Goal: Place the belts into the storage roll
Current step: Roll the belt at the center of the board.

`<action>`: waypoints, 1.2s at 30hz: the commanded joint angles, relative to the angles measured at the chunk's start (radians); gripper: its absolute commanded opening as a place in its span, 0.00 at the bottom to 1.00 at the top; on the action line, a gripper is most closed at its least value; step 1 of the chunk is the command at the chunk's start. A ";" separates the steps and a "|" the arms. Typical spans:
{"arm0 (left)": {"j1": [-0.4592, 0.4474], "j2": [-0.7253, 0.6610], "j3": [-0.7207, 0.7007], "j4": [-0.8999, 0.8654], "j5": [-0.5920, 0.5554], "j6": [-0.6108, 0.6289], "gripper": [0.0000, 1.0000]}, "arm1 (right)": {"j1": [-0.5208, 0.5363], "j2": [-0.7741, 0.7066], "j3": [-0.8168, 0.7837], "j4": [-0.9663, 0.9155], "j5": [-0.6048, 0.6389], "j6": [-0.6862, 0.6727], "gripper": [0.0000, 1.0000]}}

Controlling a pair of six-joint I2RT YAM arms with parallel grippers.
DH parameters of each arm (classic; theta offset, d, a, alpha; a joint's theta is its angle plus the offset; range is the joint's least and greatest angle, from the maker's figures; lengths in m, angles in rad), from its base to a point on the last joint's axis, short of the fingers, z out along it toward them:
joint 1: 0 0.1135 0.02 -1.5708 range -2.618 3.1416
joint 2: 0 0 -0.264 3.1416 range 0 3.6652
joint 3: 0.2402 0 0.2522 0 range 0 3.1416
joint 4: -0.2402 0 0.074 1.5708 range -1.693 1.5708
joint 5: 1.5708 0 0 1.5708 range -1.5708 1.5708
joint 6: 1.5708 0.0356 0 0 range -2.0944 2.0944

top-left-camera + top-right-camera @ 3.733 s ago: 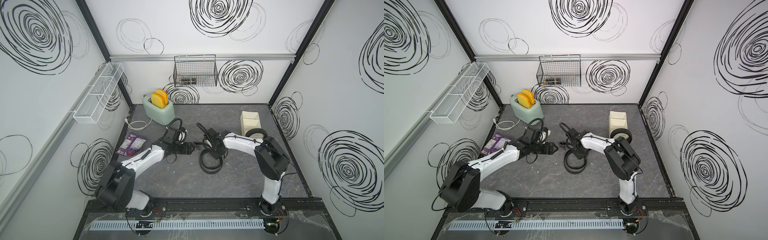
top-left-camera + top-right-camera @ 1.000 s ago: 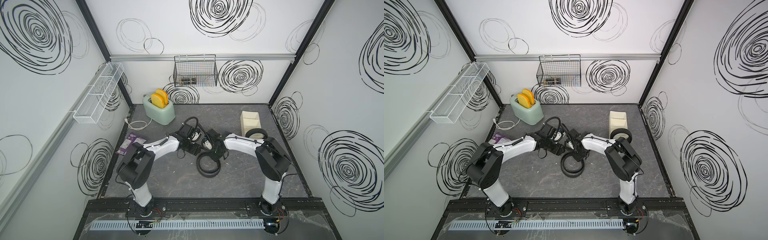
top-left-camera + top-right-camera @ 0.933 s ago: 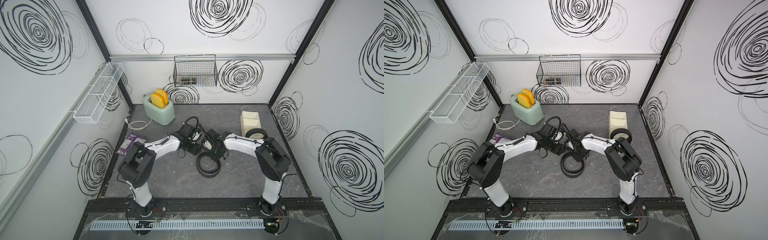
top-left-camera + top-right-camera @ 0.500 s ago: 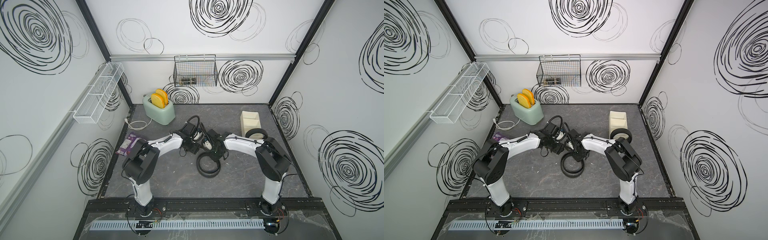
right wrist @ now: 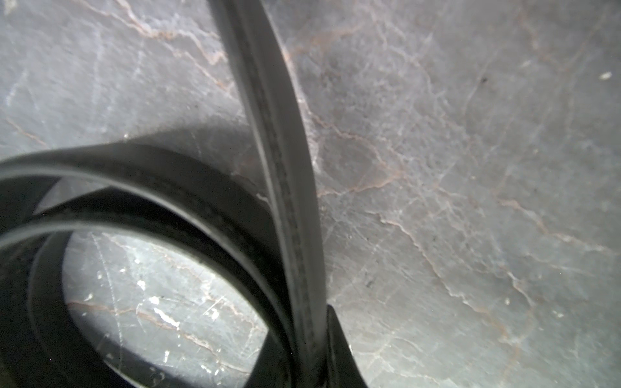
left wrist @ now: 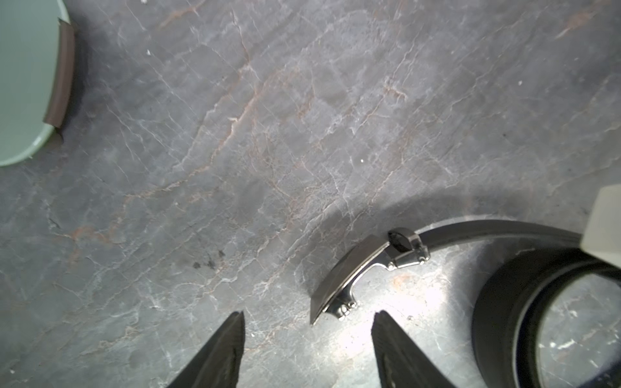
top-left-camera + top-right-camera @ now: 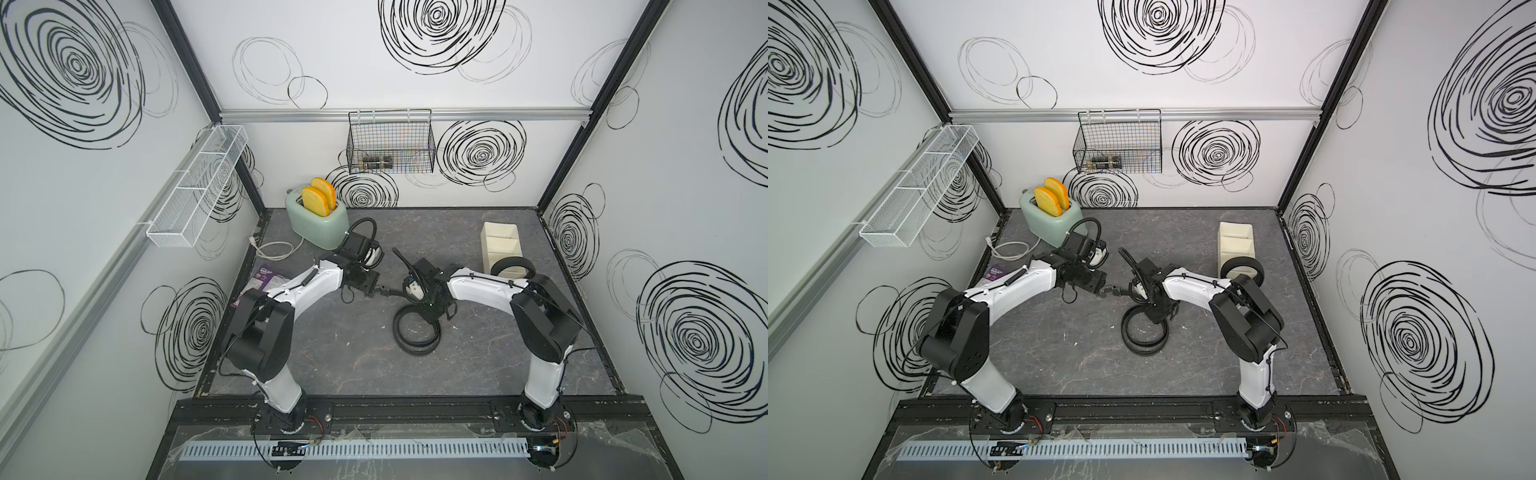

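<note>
Buckle (image 6: pixel 356 275) lies just beyond the spread left claw (image 6: pixel 307 315). Close squarely over its plate while the right claw (image 5: pixel 307 339), pinching the belt (image 5: pixel 279 134) strap, holds steady.

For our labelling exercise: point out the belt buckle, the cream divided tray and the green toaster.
belt buckle (image 6: pixel 346 273): in the left wrist view, flat plate.
cream divided tray (image 7: pixel 498 227): in a top view, far end wall.
green toaster (image 7: pixel 322 230): in a top view, side wall.

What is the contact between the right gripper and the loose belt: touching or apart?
Touching. In the right wrist view the strap of the loose belt runs straight into the right gripper and is pinched between its shut jaws.
</note>
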 commanded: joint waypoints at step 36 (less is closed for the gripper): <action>-0.144 0.231 0.020 0.175 0.223 0.401 0.43 | 0.000 -0.052 -0.045 0.006 0.020 0.015 0.14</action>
